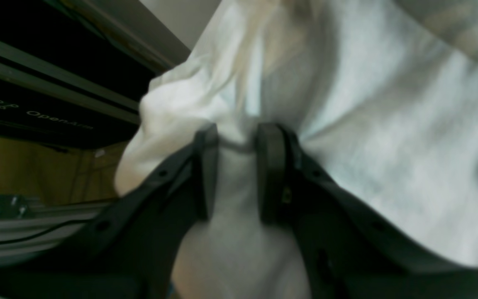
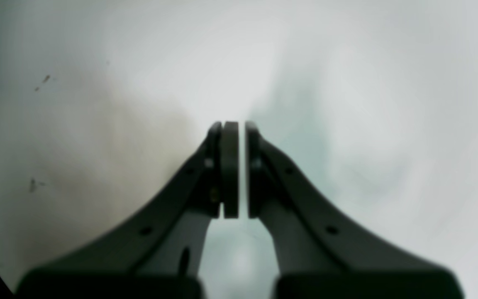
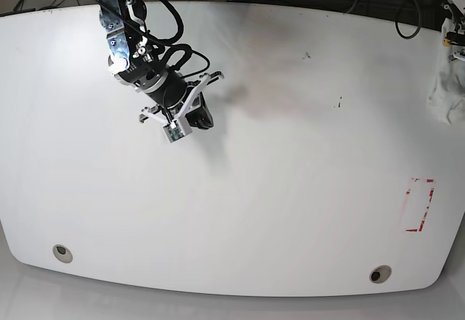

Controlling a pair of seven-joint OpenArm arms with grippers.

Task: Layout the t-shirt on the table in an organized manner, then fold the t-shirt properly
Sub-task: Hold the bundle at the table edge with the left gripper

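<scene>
The white t-shirt (image 1: 371, 124) fills the left wrist view as bunched, creased cloth. My left gripper (image 1: 239, 139) is shut on a fold of it, with fabric pinched between the two black fingers. In the base view the t-shirt (image 3: 445, 91) hangs as a crumpled bundle at the table's far right edge, off the surface. My right gripper (image 2: 235, 166) is shut with nothing in it, hovering over bare white table (image 2: 98, 124). In the base view the right gripper (image 3: 201, 116) is over the upper left part of the table (image 3: 290, 189), far from the shirt.
A red tape rectangle (image 3: 419, 205) marks the table's right side. Two round grommet holes (image 3: 62, 253) (image 3: 379, 274) sit near the front edge. Dark specks (image 3: 338, 103) dot the surface. Cables run along the back edge.
</scene>
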